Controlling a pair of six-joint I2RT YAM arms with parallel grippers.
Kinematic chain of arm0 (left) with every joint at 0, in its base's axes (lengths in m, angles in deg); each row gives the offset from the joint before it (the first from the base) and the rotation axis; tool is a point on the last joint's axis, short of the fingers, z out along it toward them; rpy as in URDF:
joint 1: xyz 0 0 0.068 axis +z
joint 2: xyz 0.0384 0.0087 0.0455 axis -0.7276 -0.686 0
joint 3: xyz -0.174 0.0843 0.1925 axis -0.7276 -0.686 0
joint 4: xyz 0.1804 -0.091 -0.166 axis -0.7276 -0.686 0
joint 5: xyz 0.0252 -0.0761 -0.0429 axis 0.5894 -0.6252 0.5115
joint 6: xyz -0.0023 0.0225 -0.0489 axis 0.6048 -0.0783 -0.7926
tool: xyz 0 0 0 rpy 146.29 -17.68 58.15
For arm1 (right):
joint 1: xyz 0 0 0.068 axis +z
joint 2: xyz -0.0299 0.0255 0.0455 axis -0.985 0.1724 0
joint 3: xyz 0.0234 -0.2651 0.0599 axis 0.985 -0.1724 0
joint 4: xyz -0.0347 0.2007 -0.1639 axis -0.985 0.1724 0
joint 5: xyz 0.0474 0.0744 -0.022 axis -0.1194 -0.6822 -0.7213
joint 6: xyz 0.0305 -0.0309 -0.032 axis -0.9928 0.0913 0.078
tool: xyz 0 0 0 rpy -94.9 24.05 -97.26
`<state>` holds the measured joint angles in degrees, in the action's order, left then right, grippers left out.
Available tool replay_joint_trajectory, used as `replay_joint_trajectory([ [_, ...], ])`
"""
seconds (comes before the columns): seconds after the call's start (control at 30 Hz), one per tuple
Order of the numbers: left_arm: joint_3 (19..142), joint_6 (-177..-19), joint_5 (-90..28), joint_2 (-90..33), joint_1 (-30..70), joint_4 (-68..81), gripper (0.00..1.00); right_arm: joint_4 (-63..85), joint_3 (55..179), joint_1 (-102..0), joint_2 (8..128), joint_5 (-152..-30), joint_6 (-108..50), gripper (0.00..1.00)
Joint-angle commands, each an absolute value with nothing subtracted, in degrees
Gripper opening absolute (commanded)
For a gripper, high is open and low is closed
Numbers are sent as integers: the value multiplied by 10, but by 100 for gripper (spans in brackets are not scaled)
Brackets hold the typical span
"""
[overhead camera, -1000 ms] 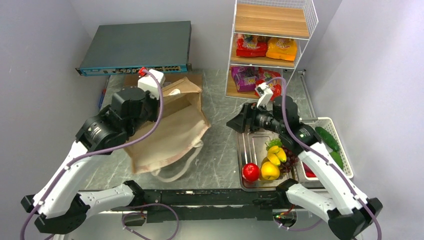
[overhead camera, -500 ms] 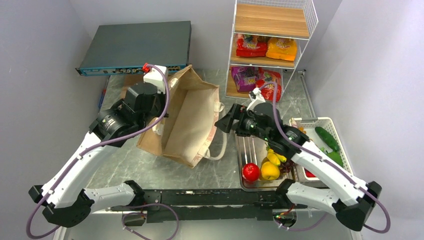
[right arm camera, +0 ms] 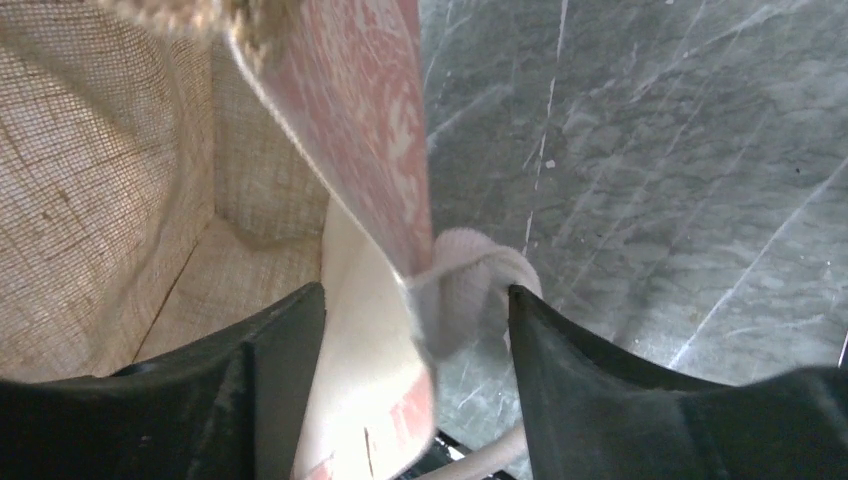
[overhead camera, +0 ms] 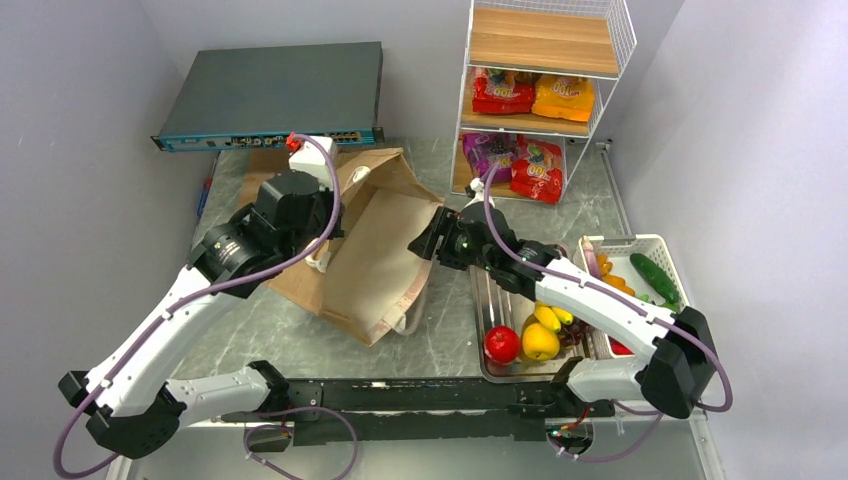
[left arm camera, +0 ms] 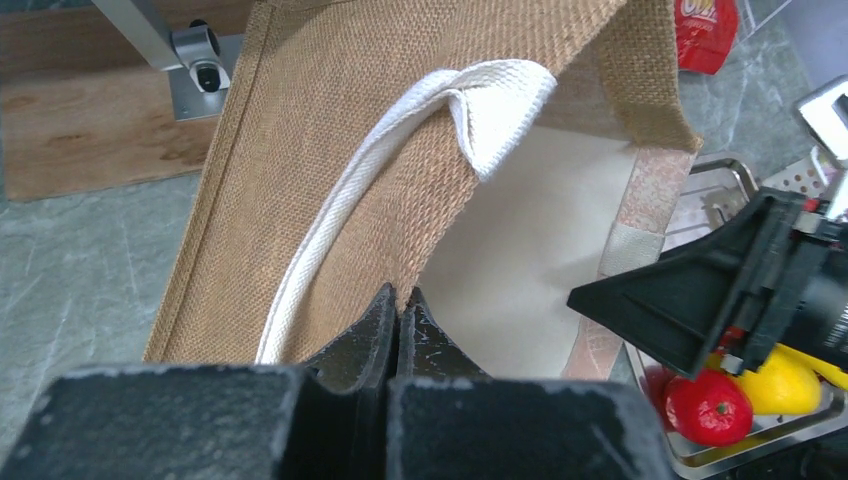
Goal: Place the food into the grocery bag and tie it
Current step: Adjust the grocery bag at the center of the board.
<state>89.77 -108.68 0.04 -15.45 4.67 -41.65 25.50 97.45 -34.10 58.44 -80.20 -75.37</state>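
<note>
The brown grocery bag (overhead camera: pixel 375 245) stands tilted in the middle of the table with its mouth wide. My left gripper (overhead camera: pixel 322 242) is shut on its left rim; the left wrist view shows the jaws (left arm camera: pixel 400 305) pinching the woven edge beside the white handle (left arm camera: pixel 480 110). My right gripper (overhead camera: pixel 428 240) is open and straddles the bag's right rim (right arm camera: pixel 385 170), one finger inside and one outside against the white handle (right arm camera: pixel 470 280). Food lies apart: a red apple (overhead camera: pixel 502 343) and yellow fruit (overhead camera: pixel 540 340) in the steel tray (overhead camera: pixel 485 300), a cucumber (overhead camera: pixel 655 278) in the white basket, and snack packets (overhead camera: pixel 505 92) on the shelf.
A wire shelf (overhead camera: pixel 465 110) stands at the back right and a grey network switch (overhead camera: pixel 270 95) at the back left. A wooden board (left arm camera: pixel 90 130) lies behind the bag. The white basket (overhead camera: pixel 690 310) sits at the table's right edge beside the tray.
The left gripper has moved slightly down, still holding the bag with an open mouth. The right gripper has moved left from over the tray onto the bag's right rim.
</note>
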Motion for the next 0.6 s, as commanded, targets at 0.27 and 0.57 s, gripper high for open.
replay_joint_trajectory([
  [0.27, 872, -1103, -29, -103, 48, -356, 0, 243, 1014, -337, 589, -762, -669, 0],
  [0.57, 855, -1047, -2, -93, 51, -371, 8, 436, 1184, -364, 617, -838, -510, 0],
])
